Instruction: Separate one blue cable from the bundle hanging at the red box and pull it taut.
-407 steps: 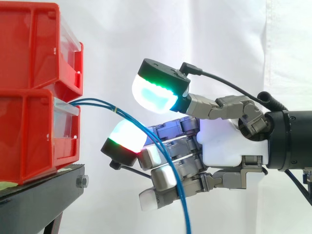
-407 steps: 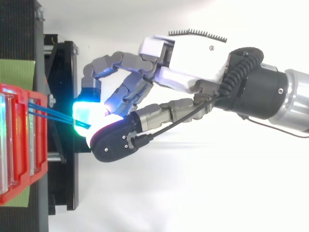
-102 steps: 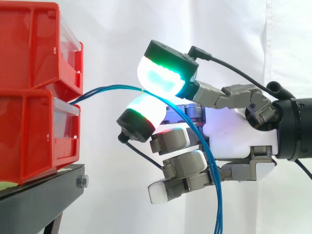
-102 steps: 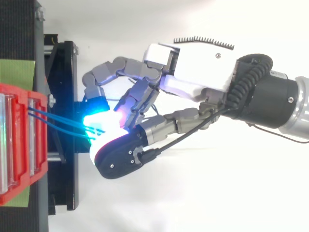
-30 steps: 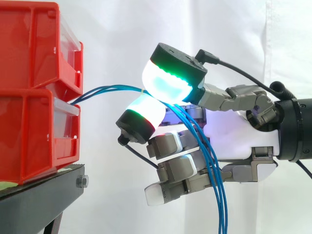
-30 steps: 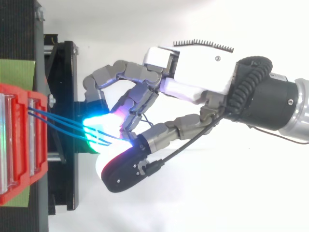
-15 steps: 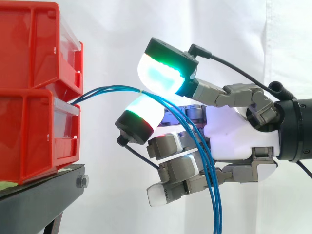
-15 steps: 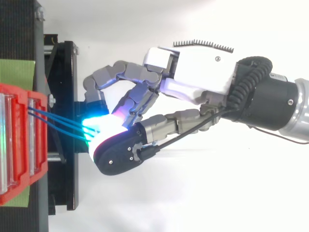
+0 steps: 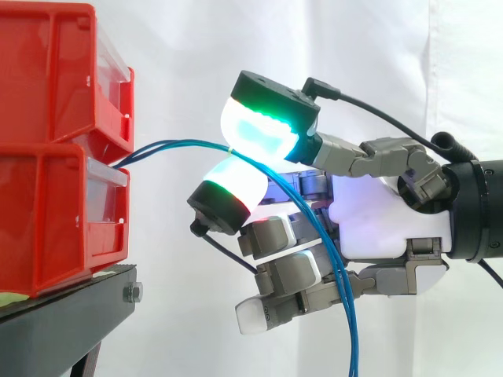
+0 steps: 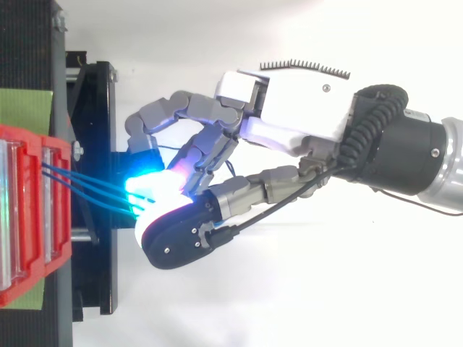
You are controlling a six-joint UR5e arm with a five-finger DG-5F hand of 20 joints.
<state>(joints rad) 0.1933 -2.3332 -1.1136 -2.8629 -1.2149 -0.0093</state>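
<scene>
Blue cables (image 9: 169, 144), thin, coming out of the gap between the two red bins (image 9: 47, 220) on the left. Bins stacked one on top of the other on a black stand (image 9: 63, 314). From the bins, a soft curve up and to the right, a bit slack, then into the hand (image 9: 377, 224). Pinched there between two glowing pads: upper pad (image 9: 263, 129) green and light blue, lower pad (image 9: 234, 184) white with a green and red edge. Pads pressed together on the cables, with a tiny pale mark (image 9: 229, 147) on the bundle right at the pinch. Past the pinch, strands close together, running down across the other bent fingers (image 9: 287, 273) and off the bottom edge. Cannot tell how many strands sit inside the pinch. Seen from above, cables (image 10: 87, 185) as three blue lines side by side, from the red bin to the bright pads. Hand (image 10: 304, 108) reaching in from the right, not touching the bins. White curtain (image 9: 196, 47) behind it all.
</scene>
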